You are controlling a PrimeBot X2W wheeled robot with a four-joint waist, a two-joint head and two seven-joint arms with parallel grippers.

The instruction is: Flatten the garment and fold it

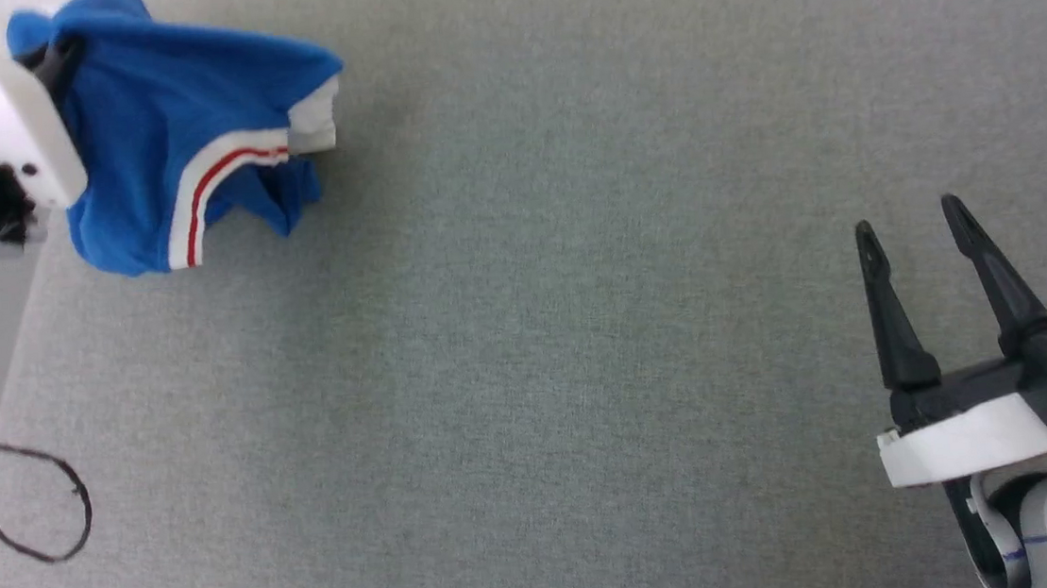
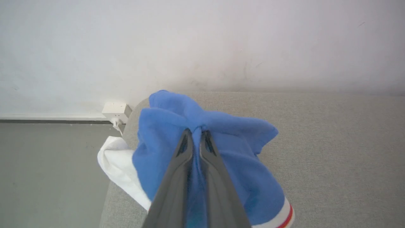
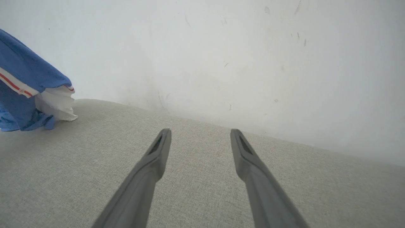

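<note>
Left gripper [image 2: 196, 132]: fingers pinched together on a fold of the garment [image 1: 179, 144], with blue cloth gathered at the tips. The garment hangs bunched from that grip at the far left corner of the grey fabric surface [image 1: 585, 345]. Its lower folds touch the surface, and the red-and-white striped trim faces the near side. A white part of the cloth droops past the surface's left edge.

Right gripper [image 1: 907, 216]: fingers spread apart, holding nothing, over the near right of the surface and well apart from the garment.

A pale wall [image 3: 221, 47] stands behind the far edge. A dark cable loop [image 1: 40, 507] shows at the near left edge.
</note>
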